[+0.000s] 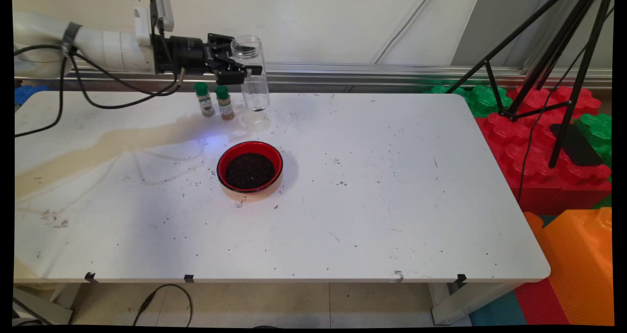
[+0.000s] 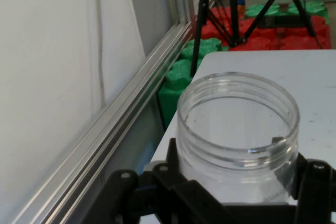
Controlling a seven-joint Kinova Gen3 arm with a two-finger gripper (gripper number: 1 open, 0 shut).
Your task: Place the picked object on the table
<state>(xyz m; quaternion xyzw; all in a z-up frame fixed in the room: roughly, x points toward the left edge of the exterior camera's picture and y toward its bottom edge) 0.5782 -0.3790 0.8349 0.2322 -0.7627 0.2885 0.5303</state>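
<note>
Upper left, the gripper (image 1: 243, 70) clamps a clear, round plastic jar (image 1: 250, 73), open-topped, above two green-capped spice bottles (image 1: 215, 101).

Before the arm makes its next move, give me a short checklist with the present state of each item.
1. Hand shut on the jar: ok, fingers clamp it on both sides.
2. Jar upright, mouth up: ok.
3. Jar empty: ok, clear all through in both views.
4. Jar off the table: ok, its base hangs clear of the tabletop.
5. Two green-capped shakers clear of the jar: ok, they stand apart on its left in the main view, close under the hand.
6. Red bowl of dark grains undisturbed: ok, upright nearer the camera; some grains lie scattered on the table.
</note>
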